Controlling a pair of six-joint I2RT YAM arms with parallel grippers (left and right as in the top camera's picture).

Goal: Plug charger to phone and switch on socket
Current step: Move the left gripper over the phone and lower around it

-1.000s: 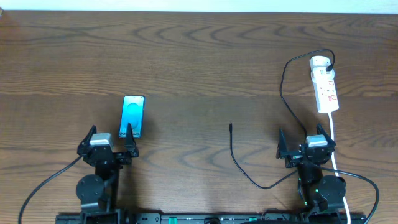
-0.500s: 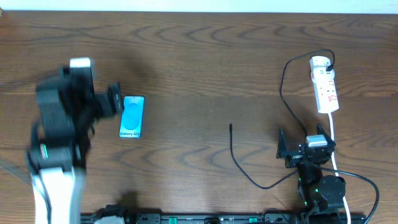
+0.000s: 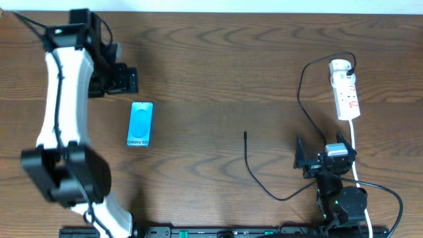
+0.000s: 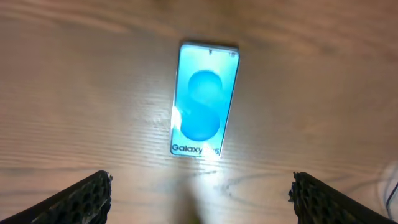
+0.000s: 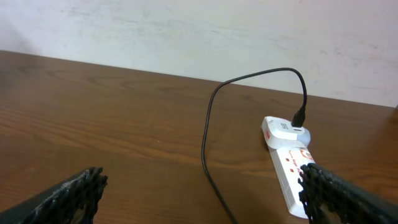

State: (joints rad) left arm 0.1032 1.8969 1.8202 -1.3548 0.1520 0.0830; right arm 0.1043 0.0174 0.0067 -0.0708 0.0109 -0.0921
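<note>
The phone [image 3: 140, 123] lies flat left of centre, its cyan screen up [image 4: 204, 99]. My left gripper [image 3: 122, 80] hovers open high over the table just beyond the phone, holding nothing; in the left wrist view the left gripper [image 4: 200, 186] has the phone ahead of its spread fingertips. The charger cable [image 3: 251, 173] lies loose, with its plug tip [image 3: 245, 135] at mid-table. The other end runs to the white adapter [image 3: 340, 65] on the socket [image 3: 347, 94]. My right gripper [image 3: 320, 143] rests open just in front of the socket [image 5: 289, 168].
The socket's white cord [image 3: 355, 149] runs down past the right arm's base. The charger's black loop [image 5: 208, 130] arcs left of the adapter. A pale wall [image 5: 186, 31] rises behind the table's far edge.
My left arm has swung up from its rest near the front edge to the far left, bringing its gripper over the phone. The right arm, phone and cable have not moved.
</note>
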